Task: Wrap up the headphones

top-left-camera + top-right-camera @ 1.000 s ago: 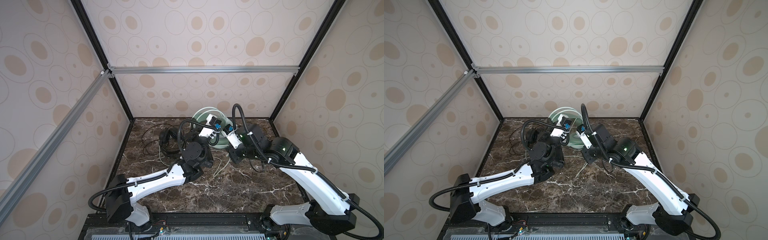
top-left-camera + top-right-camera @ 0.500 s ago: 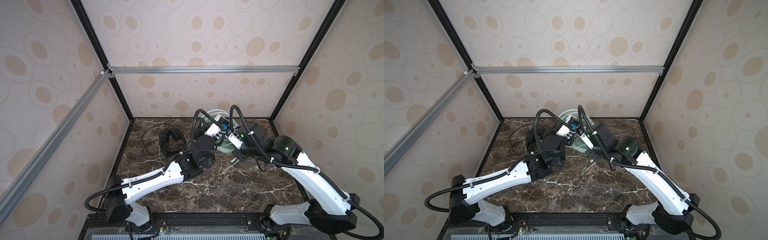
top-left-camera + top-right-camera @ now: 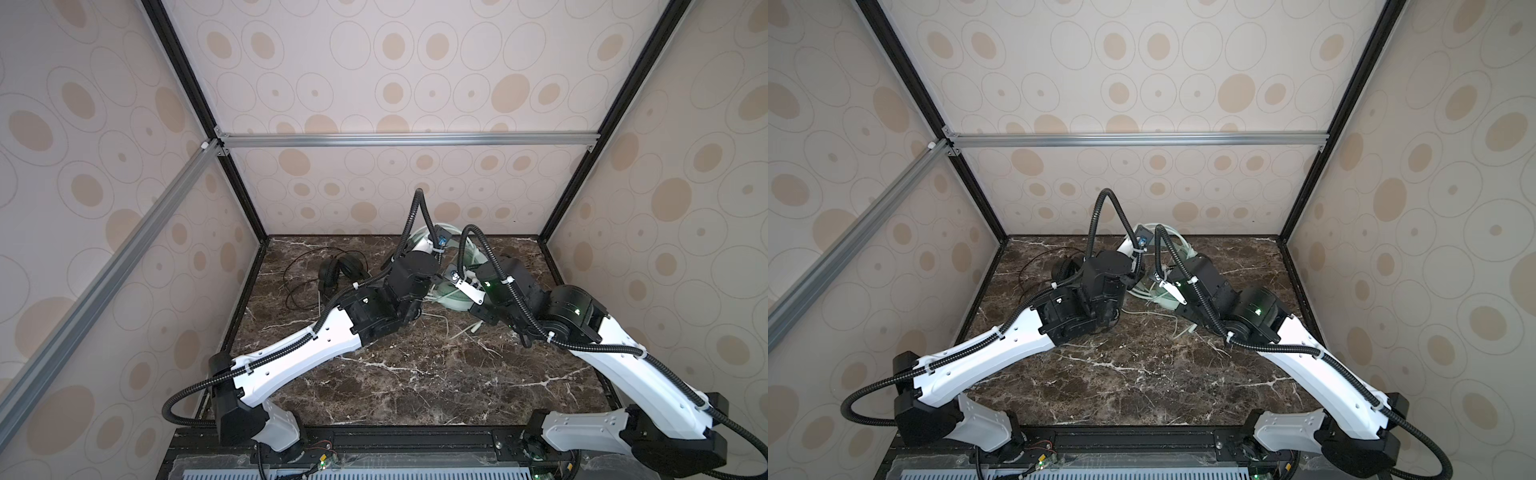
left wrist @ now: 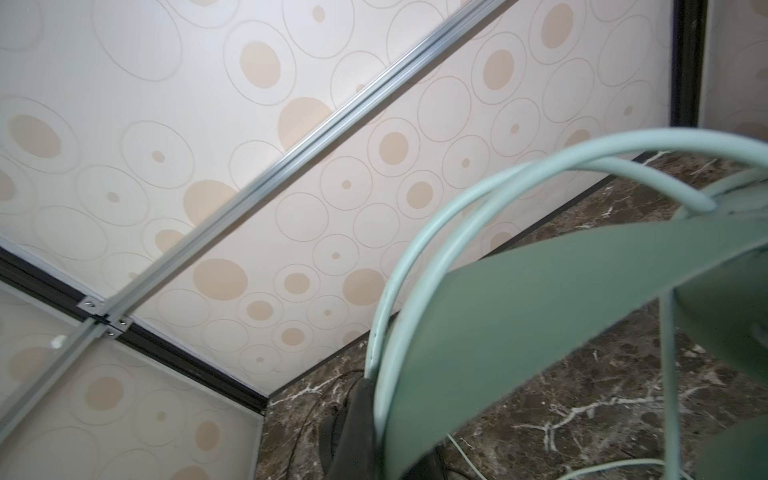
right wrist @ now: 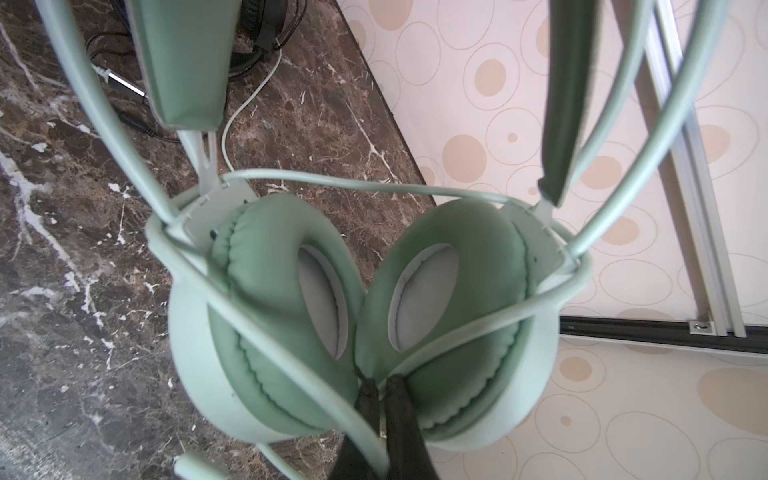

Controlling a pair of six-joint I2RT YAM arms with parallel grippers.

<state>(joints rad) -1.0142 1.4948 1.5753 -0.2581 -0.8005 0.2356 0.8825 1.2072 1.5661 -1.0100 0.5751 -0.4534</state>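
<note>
Marble desk (image 3: 415, 382): front half bare, both arms reaching over it to the rear centre. Item 1, loose tail of pale cord (image 3: 465, 330): lies slack on the desk just in front of the headset, between the two arms, not yet taken up. Item 2, right claw (image 5: 383, 395): narrow, fingers all but together at the meeting of the two ear cushions, a run of the cord leading into the tips; judged to be pinching that cord. Item 3, mint-green headset (image 5: 291, 299): rear centre of the desk, cups side by side with rims touching, cord crossing the cups and passing round their outer rims. Item 4, left claw (image 4: 365, 399): closed, one dark finger showing beside the headband wires, the rest hidden by the green pad; judged to be steadying the headset by its band. Step in hand: winding the cord on the mint set, partly done. Next move calls for carrying the pinched cord round the cups under light tension, then regripping further down the tail. Item 5, black headset (image 3: 340, 270): rear left, untouched, thin black cord (image 3: 312, 250) sprawled around it, close to the left arm's sweep. Hindrances: crowded wrists, arm hoses, back wall near.
</note>
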